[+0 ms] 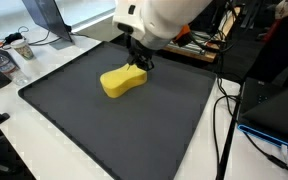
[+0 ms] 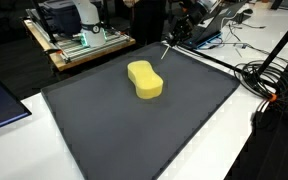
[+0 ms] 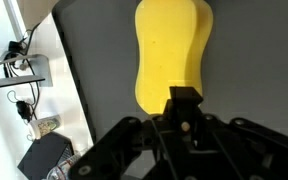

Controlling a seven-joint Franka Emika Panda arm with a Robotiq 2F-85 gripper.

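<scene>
Black gripper [image 3: 184,100] poised over a yellow sponge [image 3: 170,50].
Its fingertips hold a thin pale stick above one end of the sponge, which lies flat on a dark mat [image 1: 114,135] covering a white table [image 1: 44,150].

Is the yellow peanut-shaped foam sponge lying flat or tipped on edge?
Flat: the yellow peanut-shaped foam sponge rests broad face up on the dark grey mat in both exterior views.
</scene>
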